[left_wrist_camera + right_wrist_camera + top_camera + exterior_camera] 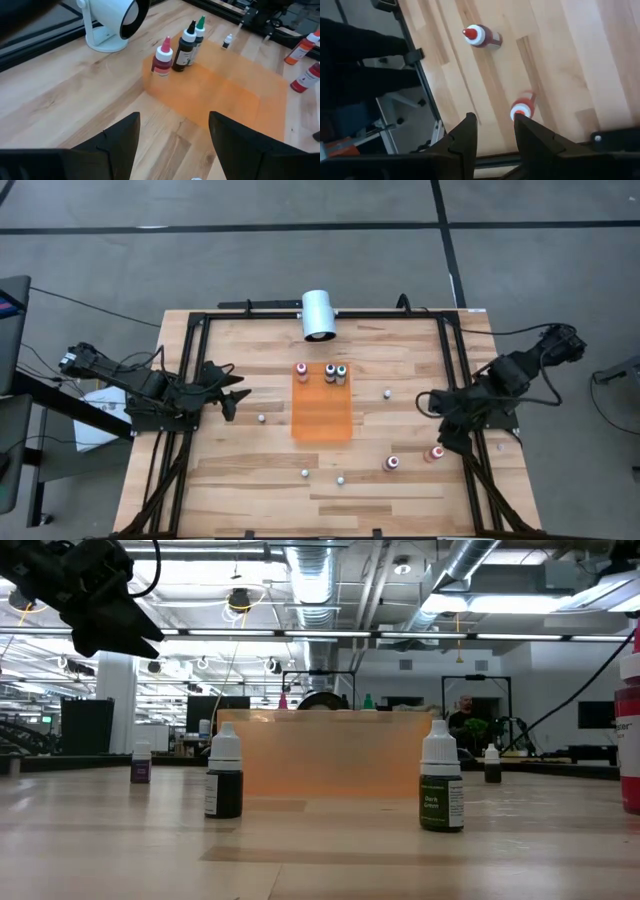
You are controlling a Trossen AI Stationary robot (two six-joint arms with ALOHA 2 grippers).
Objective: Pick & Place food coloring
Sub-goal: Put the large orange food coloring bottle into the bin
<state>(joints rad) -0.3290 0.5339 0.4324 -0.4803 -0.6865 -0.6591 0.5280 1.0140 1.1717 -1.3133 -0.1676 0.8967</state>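
Worktop [250, 470]: pale wooden planks inside a dark frame. Orange bin [322, 415]: open, translucent, near the middle of the worktop. Food coloring, in the bin: three upright bottles along its far edge, namely a red bottle [301, 371] at one corner and, apart from it, a dark bottle [330, 372] touching or just beside a green-capped bottle [341, 372]; the left wrist view shows the same three, red [163, 57], dark [185, 46], green-capped [199, 31]. Food coloring, outside the bin: two red-bodied bottles on bare wood near the right edge of the worktop, one [391, 464] nearer the bin, one [434, 453] just beside the right arm. Several much smaller pale-capped bottles stand scattered on the wood, one [261, 419] between the left gripper and the bin. White cylinder [319, 314]: held sideways on a stand at the far edge of the worktop, open end toward the bin. Left gripper [235, 390]: arm folded low over the left edge of the worktop, pointing toward the bin, fingers spread apart, holding nothing. Right gripper [432, 402]: arm folded over the right edge of the worktop, raised and angled down; fingers [465, 135] parted with a gap between them, empty, the nearer red bottle [522, 106] on the wood below them and the other [481, 35] farther off.
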